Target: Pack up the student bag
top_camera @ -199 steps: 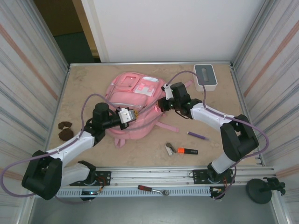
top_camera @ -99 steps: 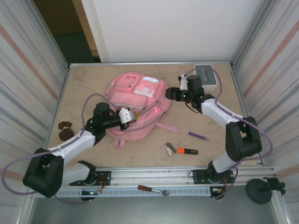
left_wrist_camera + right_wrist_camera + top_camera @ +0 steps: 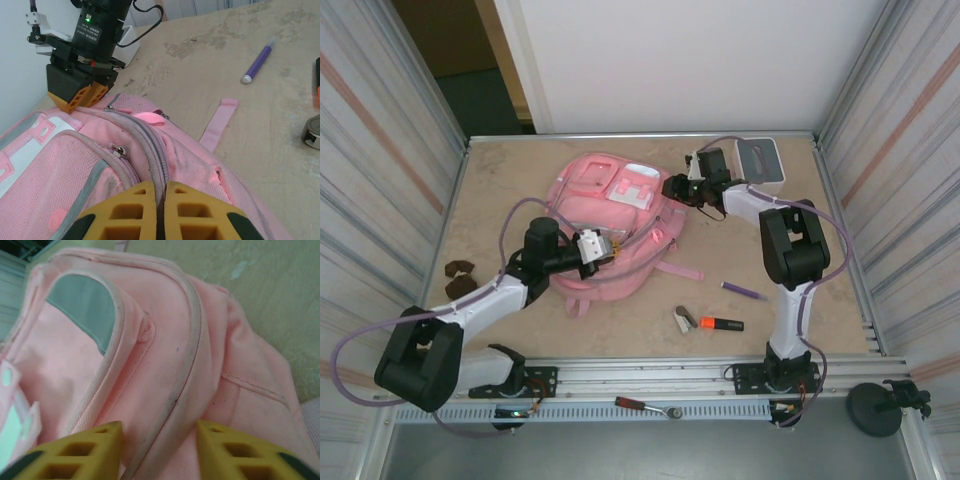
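Nearest, a small stapler (image 3: pixel 685 319), an orange marker (image 3: pixel 721 324) and a purple pen (image 3: pixel 744 290) lie on the table (image 3: pixel 500 180). Beyond them, the left gripper (image 3: pixel 608 249) has its fingers pressed together on the grey zip seam of the pink backpack (image 3: pixel 620 215), which lies flat at mid-table. Farther back, the right gripper (image 3: pixel 672 188), fingers apart, straddles the backpack's far right edge, near a white box (image 3: pixel 760 165).

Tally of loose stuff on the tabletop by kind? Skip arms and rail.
Backpack: 1
White box: 1
Purple pen: 1
Orange marker: 1
Small grey-white item: 1
Brown pieces: 2
Total: 7
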{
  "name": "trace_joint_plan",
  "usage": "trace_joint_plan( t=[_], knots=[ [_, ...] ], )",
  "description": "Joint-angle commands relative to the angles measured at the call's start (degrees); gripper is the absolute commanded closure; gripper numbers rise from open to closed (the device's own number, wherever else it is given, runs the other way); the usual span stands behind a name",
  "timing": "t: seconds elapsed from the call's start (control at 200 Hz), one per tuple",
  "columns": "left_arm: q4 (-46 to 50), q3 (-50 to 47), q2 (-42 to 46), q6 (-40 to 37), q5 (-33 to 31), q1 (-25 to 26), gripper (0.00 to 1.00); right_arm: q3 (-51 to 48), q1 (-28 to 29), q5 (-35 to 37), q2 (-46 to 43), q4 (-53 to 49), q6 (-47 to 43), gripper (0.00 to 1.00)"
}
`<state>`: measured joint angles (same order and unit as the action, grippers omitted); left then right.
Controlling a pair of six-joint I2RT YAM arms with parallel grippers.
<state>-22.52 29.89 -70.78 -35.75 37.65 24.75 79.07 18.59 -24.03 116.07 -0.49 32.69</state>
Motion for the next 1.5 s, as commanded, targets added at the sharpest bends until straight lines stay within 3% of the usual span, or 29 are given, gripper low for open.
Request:
trace_joint_plan(
  t=[0.0,0.115,0.291,0.391,0.516,0.591,0.711,0.787,0.957,1.032,1.117,1.207,1.498],
  knots=[
    [-1.7,2.4,-0.8,0.7,-2.3,-0.4,0.99,-0.6,-0.7,0.9,-1.6,-1.1,-0.9,0.84],
    [-1.1,3.1,-1.8,1.0,-3.8,-0.4,0.98,-4.3,-2.2,1.4,-5.1,0.4,-1.5,0.96],
    [0.3,4.6,-3.7,1.3,-7.7,-0.4,0.94,-12.5,-5.3,2.0,-11.9,5.0,-0.7,1.00],
    [0.7,5.8,-5.2,2.8,-13.4,-0.4,0.91,-17.1,-5.5,2.5,-15.0,8.1,0.7,1.00],
    [0.2,6.7,-6.1,6.8,-26.2,-0.5,0.77,-22.7,-4.3,3.1,-17.9,13.6,4.3,1.00],
    [-1.2,5.8,-4.5,10.5,-33.2,-0.5,0.62,-25.1,-2.8,4.1,-19.1,15.8,5.7,0.99],
    [-0.1,3.9,0.5,19.7,-43.1,-0.6,0.49,-28.4,-0.2,6.0,-21.1,18.6,6.5,0.94],
    [5.2,4.5,3.8,28.0,-48.2,-0.8,0.41,-30.6,1.8,7.4,-22.6,19.8,6.8,0.91],
    [11.8,6.4,6.2,39.3,-46.3,0.3,0.32,-34.9,6.4,10.0,-27.3,19.6,6.4,0.80],
    [11.9,7.5,4.5,39.6,-48.7,3.8,0.28,-35.7,7.6,12.3,-30.5,17.0,4.6,0.73],
    [12.5,10.2,0.4,38.5,-56.2,8.4,0.23,-35.6,9.0,16.9,-34.1,13.1,0.9,0.64],
    [15.7,15.0,-5.7,37.4,-59.3,10.2,0.21,-35.0,9.8,19.9,-35.8,11.3,-2.8,0.57],
    [19.7,24.4,-19.5,35.7,-65.0,11.1,0.08,-27.8,10.3,12.8,-25.8,13.7,-6.0,0.48]
  ],
)
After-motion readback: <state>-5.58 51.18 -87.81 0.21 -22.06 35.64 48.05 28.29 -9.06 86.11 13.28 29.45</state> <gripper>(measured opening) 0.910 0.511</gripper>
